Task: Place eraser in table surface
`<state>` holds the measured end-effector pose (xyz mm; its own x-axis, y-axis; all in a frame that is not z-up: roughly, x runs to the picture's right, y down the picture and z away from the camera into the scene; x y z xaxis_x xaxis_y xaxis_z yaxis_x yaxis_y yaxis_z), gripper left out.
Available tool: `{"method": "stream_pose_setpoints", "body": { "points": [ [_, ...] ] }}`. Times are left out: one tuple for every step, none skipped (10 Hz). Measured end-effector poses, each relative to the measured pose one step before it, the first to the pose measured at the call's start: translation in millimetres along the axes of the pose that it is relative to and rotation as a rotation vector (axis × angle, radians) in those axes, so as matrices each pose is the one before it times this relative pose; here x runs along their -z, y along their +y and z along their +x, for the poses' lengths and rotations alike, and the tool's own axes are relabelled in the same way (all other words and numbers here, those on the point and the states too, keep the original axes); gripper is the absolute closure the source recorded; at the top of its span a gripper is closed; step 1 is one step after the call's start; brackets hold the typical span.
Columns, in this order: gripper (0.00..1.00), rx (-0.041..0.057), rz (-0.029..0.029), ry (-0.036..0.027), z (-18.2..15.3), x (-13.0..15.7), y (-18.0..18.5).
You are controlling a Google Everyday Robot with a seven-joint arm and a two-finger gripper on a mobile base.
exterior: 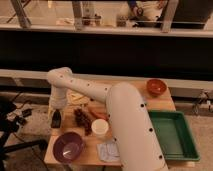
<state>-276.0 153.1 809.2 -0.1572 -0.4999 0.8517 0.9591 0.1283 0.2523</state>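
Note:
My gripper hangs at the left edge of the light tan table surface, just above the tabletop and behind the purple bowl. It is open around a dark block that I take for the eraser, close over the wood. The white arm sweeps across the middle of the table and hides part of it.
A white cup, a dark grape-like cluster and an orange item lie right of the gripper. A blue-grey pad is at the front, a red-brown bowl at the back right, and a green tray at the right. A dark chair stands left of the table.

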Motion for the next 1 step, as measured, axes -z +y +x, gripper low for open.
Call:
{"method": "stream_pose_setpoints", "body": {
  "points": [
    [0.20,-0.00010,-0.00027,0.00018,0.10,-0.08,0.12]
  ]
}}
